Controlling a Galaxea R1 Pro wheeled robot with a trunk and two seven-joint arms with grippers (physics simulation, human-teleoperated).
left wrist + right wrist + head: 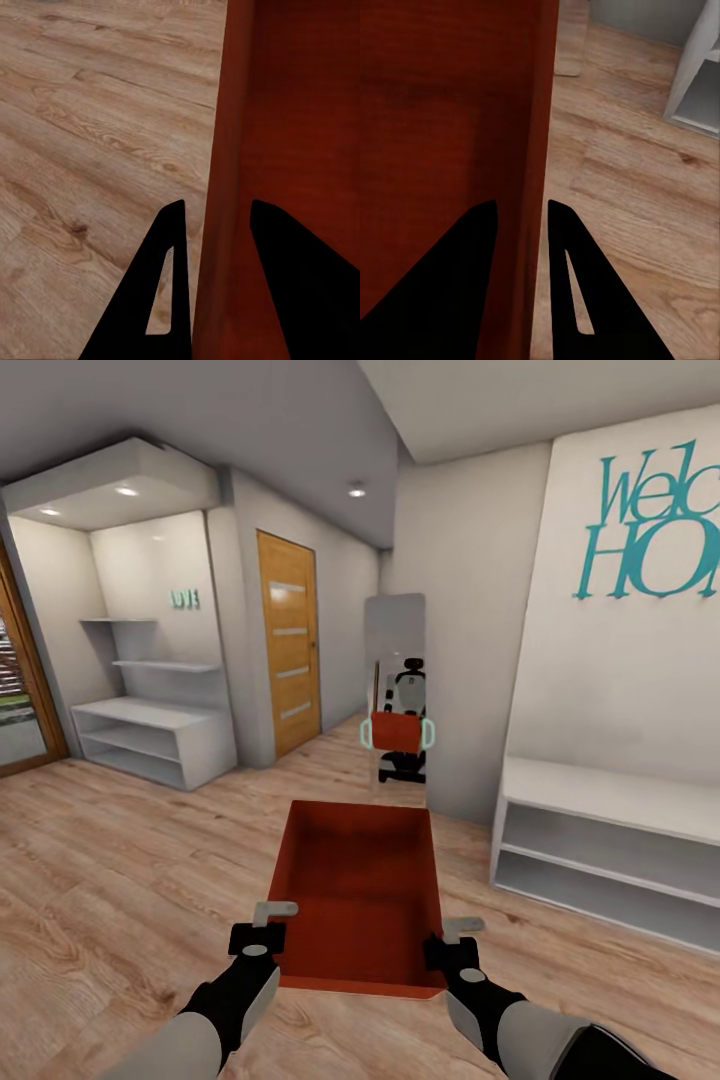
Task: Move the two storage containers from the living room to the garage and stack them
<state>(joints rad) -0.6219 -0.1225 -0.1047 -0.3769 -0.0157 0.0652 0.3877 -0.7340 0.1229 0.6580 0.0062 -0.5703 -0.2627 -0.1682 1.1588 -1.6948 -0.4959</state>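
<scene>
Carrying the orange bin (360,885) at centre-bottom of frame, left gripper (263,928) and right gripper (452,942) each clamped on a side wall; thin-rim pinches could slip, and the mirror (396,700) ahead risks collision

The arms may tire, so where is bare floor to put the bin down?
Wide bare wood plank floor lies left of the orange-red rectangular bin, before the low white shelf unit. Right, the white bench shelf crowds it.
</scene>
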